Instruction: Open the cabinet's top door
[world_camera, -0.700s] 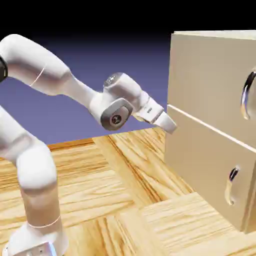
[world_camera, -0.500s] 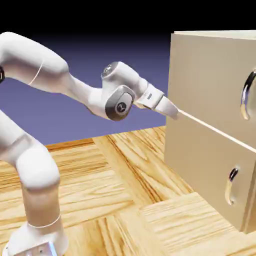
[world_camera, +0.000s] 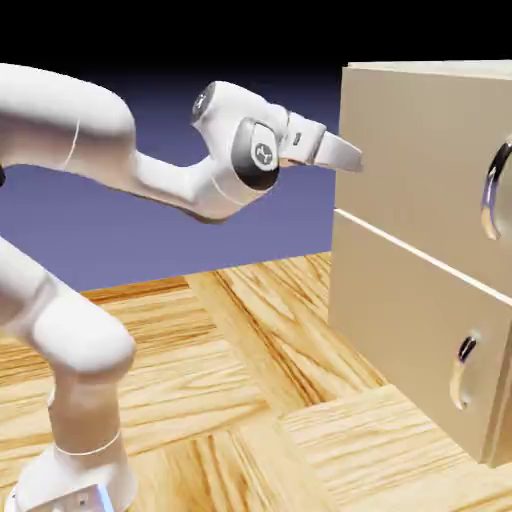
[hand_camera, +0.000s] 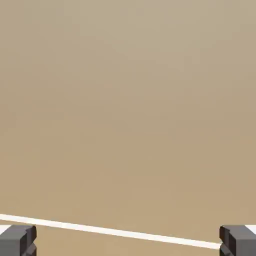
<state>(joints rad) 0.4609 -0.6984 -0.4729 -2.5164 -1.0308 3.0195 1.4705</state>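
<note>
White glossy rounded arm (world_camera: 110, 160); grey circular joint caps; white gripper (world_camera: 352, 160), small dark-grey finger tips (hand_camera: 18, 240).

This is a rendered simulation scene, not a real room: a plain blue-violet backdrop (world_camera: 180, 230) fades to black at the top, with no walls or furnishings behind it. A white robot arm (world_camera: 70, 330) stands on a bench (world_camera: 250, 400) of blocky light-wood parquet, facing a boxy beige cabinet (world_camera: 420, 300) with flat, uniform surfaces and silver handles, like a robotics test setup.

matt pale-wood cabinet (world_camera: 420, 150); glossy silver metal handle (world_camera: 493, 190); grained wood table (world_camera: 250, 400); smooth white arm (world_camera: 120, 160).
</note>
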